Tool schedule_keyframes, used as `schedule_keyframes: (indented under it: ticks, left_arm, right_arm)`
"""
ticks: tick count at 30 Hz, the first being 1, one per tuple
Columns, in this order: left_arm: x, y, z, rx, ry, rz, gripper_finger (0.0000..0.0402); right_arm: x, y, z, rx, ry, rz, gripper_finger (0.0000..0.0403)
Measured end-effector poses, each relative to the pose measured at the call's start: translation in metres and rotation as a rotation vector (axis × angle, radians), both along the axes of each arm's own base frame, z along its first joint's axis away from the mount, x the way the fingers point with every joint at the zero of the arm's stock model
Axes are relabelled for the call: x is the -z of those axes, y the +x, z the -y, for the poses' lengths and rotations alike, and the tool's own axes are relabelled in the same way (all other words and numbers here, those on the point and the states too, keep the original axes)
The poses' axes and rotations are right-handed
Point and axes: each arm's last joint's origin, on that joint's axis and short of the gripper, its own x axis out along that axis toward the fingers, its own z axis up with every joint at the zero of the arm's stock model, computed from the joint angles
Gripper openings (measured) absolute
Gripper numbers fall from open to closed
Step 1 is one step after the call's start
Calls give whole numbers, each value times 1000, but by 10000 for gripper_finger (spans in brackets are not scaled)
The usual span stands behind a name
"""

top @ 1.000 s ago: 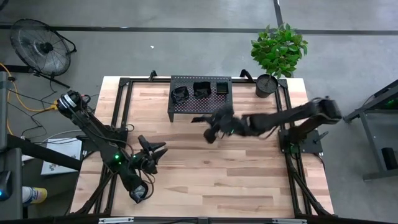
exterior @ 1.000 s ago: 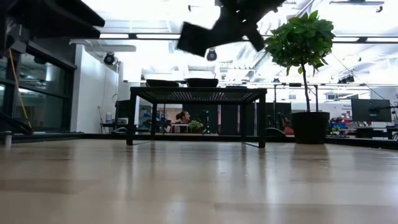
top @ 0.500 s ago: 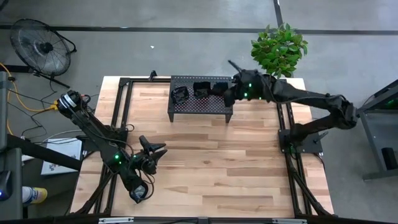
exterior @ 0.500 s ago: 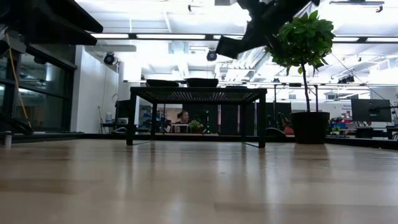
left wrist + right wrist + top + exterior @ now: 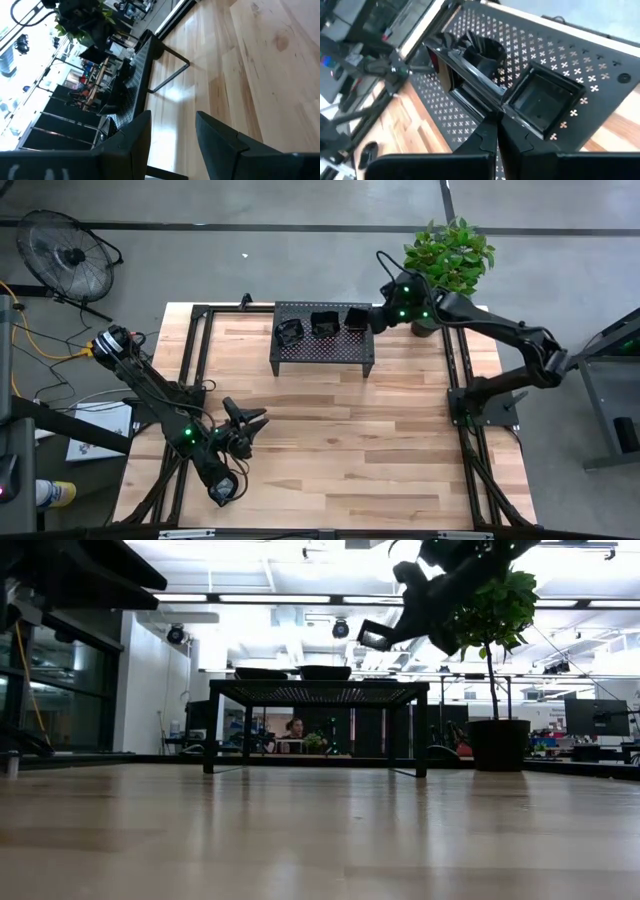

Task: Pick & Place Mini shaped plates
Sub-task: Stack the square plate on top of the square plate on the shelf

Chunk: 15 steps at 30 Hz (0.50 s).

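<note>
Right tool point(image 5: 365, 318) is above the right end of the perforated rack point(image 5: 322, 350), fingers pressed together, pinching the rim of a small square plate point(image 5: 356, 319). In the right wrist view that plate point(image 5: 465, 82) is glossy black, shallow, with a raised rim, and the fingers point(image 5: 487, 135) clamp one edge of it.

The plate is tilted, not flat: in the low view it point(image 5: 375, 636) hangs clear above the rack top point(image 5: 318, 692), seen nearly edge-on, with the free end dropping away from the tool point(image 5: 400, 625). No real long axis, since it's roughly square. It isn't touching the rack.

Three more plates are on the rack:
- square black dish point(image 5: 324, 323) at the right end, sitting flat; in the right wrist view it point(image 5: 542, 97) has a deep rectangular well
- another black dish mid-rack
- wavy-edged dish point(image 5: 290, 331) toward the left end, fluted rim visible in the right wrist view point(image 5: 480, 50)

The plant pot point(image 5: 428, 317) stands just beside the right arm at the table's back right corner.

Left tool point(image 5: 246, 423) is idle over the front left of the table point(image 5: 400, 460), well apart from the rack, fingers point(image 5: 220, 137) spread with nothing between them.
</note>
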Motion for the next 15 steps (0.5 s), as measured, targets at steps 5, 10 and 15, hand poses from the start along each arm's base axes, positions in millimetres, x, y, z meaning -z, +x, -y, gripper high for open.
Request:
schedule_keyframes:
  ticks: [5, 10, 15]
  left_arm:
    - [0, 0, 0, 4, -8, -2, 149]
    - [0, 0, 0, 4, -8, -2, 149]
    - [0, 0, 0, 3, -13, 0, 149]
  right_arm:
    - [12, 2, 13, -7, 57, -17, 0]
    - [1, 9, 19, -43, 82, -11, 0]
    - [-26, 19, 16, -56, 54, -26, 0]
